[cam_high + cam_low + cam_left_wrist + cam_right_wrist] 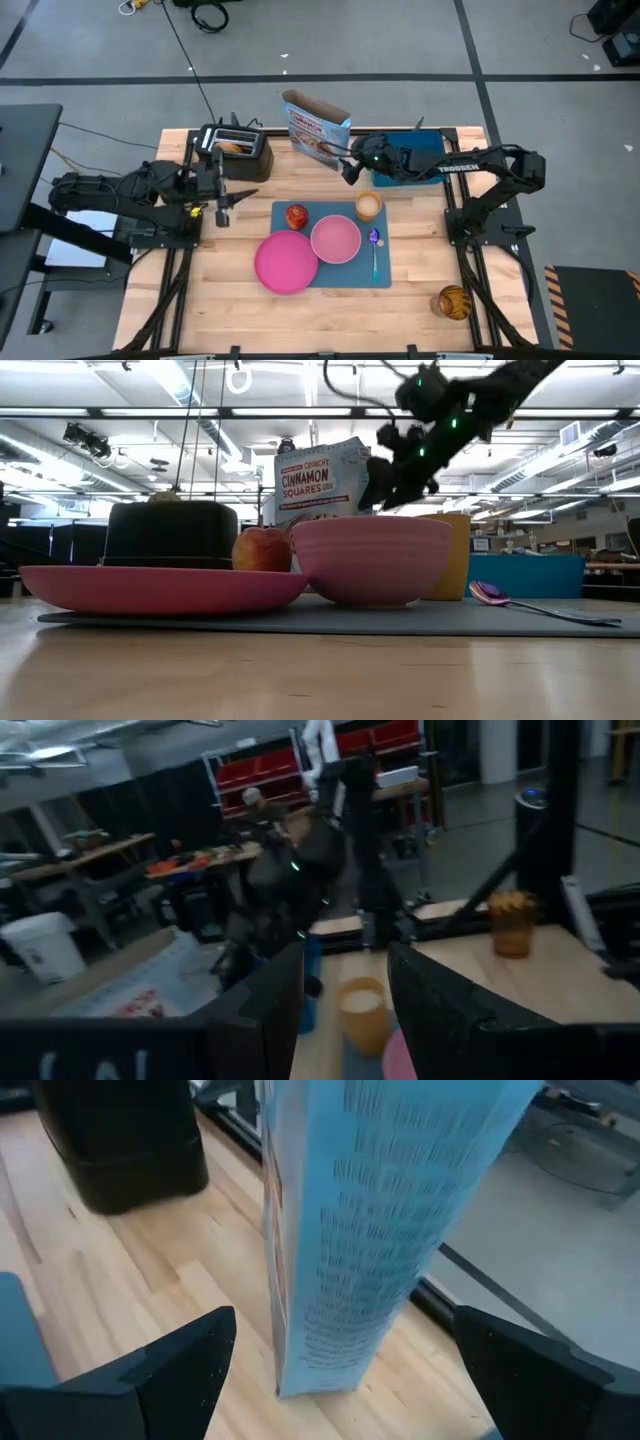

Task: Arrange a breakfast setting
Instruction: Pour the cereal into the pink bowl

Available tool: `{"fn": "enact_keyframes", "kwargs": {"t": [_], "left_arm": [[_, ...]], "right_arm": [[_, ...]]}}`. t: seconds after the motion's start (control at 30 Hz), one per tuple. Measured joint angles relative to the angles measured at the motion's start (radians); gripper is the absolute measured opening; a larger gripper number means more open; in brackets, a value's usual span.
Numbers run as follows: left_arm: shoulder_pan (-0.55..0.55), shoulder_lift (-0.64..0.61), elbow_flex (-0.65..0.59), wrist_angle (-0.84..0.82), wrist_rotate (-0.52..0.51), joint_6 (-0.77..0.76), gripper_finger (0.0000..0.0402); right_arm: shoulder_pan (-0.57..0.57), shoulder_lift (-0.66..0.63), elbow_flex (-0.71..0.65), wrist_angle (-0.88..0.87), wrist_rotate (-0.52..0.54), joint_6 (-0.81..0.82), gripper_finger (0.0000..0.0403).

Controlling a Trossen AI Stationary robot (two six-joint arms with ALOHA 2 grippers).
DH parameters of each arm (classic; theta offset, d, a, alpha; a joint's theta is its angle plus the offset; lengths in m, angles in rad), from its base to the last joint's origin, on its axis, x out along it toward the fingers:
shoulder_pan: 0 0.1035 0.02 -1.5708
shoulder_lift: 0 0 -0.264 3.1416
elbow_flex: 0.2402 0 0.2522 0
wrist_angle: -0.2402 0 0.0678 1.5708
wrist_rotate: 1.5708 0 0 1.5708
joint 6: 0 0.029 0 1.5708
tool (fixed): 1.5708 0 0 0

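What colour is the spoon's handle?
Teal-green. The spoon lies on the blue placemat beside the bowl; the high view shows it best.

Front tabletop (300, 320): bare, passable | Rear edge: cereal box (316, 124) upright beside toaster (236, 148), narrow gap between | Right front corner: amber glass (453, 301) | Centre: placemat (345, 274) crowded.

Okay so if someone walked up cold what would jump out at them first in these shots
Probably the pink plate and pink bowl on the blue placemat at the table's middle, with the apple and tan cup behind them. Next, the right tool, open, near the upright cereal box at the back edge.
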Motion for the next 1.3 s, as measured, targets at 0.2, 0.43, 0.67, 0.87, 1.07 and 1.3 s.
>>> {"fn": "enact_keyframes", "kwargs": {"t": [0.2,0.43,0.67,0.87,1.07,1.3], "left_arm": [[0.07,0.014,0.0,0.049,0.003,0.029,0.0156],[0.134,0.054,0.0,0.1,0.005,0.029,0.0156],[0.18,0.102,0.0,0.102,0.005,0.027,0.0155],[0.224,0.126,0.0,0.058,0.006,-0.006,0.0155],[0.289,0.108,0.0,0.018,0.006,-0.054,0.0155],[0.407,0.095,0.0,-0.055,0.088,-0.132,0.0159]], "right_arm": [[-0.039,0.087,-0.058,0.185,-0.058,-0.034,0.0382],[-0.074,0.219,-0.064,0.342,-0.074,-0.048,0.0382],[-0.092,0.284,-0.064,0.544,-0.097,-0.046,0.036],[-0.095,0.295,-0.064,0.635,-0.097,-0.068,0.0316],[-0.099,0.295,-0.064,0.678,-0.098,-0.068,0.0258],[-0.099,0.294,-0.064,0.704,-0.119,-0.076,0.0201]]}}
